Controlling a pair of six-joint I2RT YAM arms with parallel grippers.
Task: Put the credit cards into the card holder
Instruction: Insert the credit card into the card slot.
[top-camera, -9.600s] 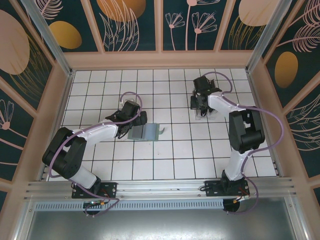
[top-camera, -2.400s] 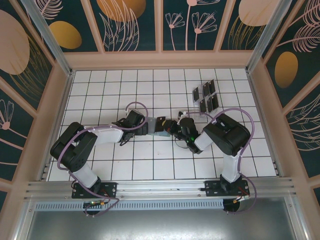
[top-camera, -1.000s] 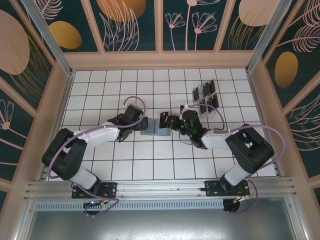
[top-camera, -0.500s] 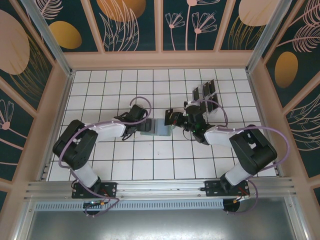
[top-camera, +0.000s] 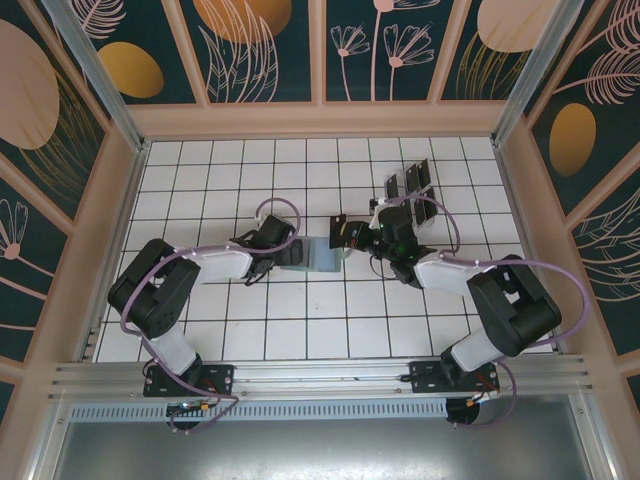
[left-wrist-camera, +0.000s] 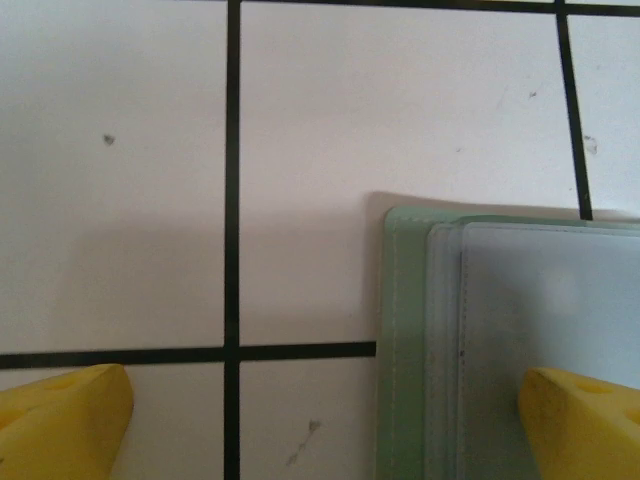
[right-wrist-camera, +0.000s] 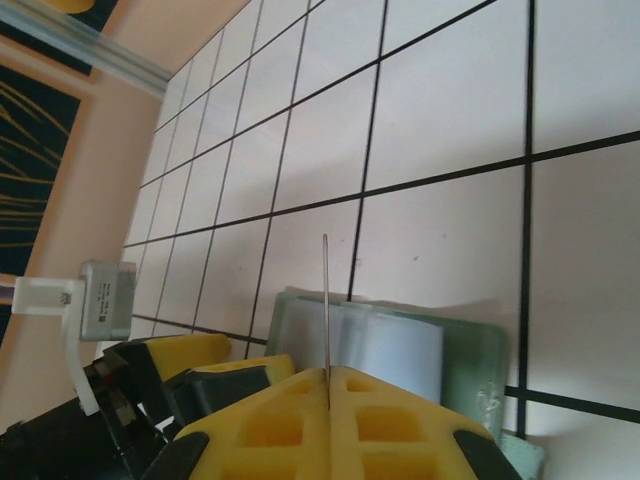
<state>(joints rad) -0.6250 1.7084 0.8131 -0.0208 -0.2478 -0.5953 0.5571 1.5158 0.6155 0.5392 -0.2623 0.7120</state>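
the credit cards (top-camera: 412, 181) mostly stand in the clear rack (top-camera: 432, 200) at about 1 o'clock on the tiled table (top-camera: 200, 180). one card (right-wrist-camera: 326, 290) is away from them, pinched edge-on and upright between the pressed-together yellow fingers of the right gripper (right-wrist-camera: 329, 380).

the card holder (top-camera: 315, 253) lies flat near the middle of the table with its pale clear pocket (left-wrist-camera: 540, 300) facing up.

a second ago the right gripper was already near the holder's 1 o'clock corner. it has barely moved since, and the card with it. in the right wrist view the card's far end stands over the pocket, though whether it touches the holder cannot be told.

over that same second the left gripper (left-wrist-camera: 322, 420) has barely moved. its jaws are spread wide across the holder's 9 o'clock edge, with one yellow fingertip (left-wrist-camera: 585, 420) over the pocket and the other over bare tile, and it grips nothing. the holder itself has barely shifted.

so the card is not yet in. the right gripper looks to be aiming the card at the slot, with the left arm placed to steady the holder. the cards in the rack are yet to be moved.
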